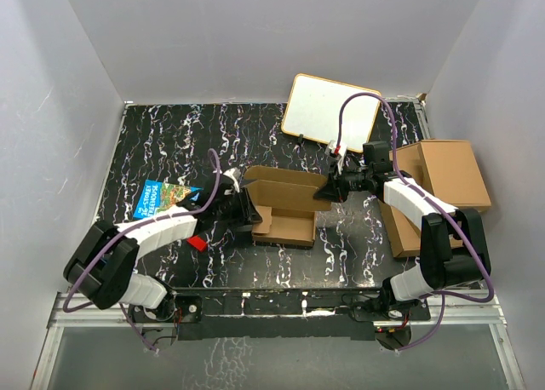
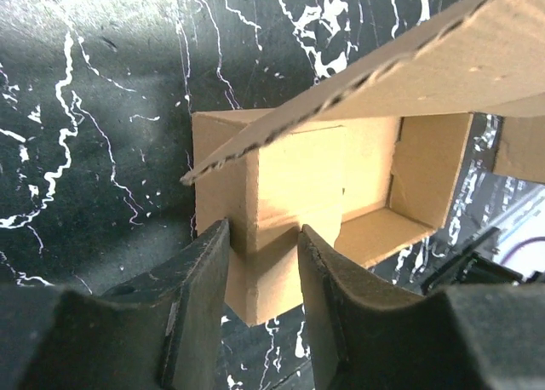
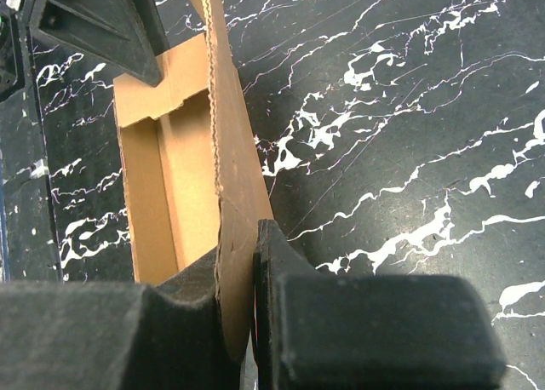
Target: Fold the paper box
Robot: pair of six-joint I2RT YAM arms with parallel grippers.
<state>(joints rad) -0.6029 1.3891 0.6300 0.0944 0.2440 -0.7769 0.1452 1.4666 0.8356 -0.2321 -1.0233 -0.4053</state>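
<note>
Pinching paper box [image 1: 285,207]: R tool [image 3: 239,247].

A black surface [image 1: 153,143] veined with white, like marble, spreads under both pairs of jaws and out to every side of them. Plain pale walls close it in: a back wall [image 1: 255,32] beyond the jaws, a left wall [image 1: 51,109] out past the left jaws, and a right wall [image 1: 502,92] out past the right jaws. A whiteboard [image 1: 330,109] sits at the back, beyond the right jaws. On the near side of the jaws a metal rail [image 1: 281,297] edges the surface. The light is soft and even, with a dull sheen on the surface ahead of the left jaws.
</note>
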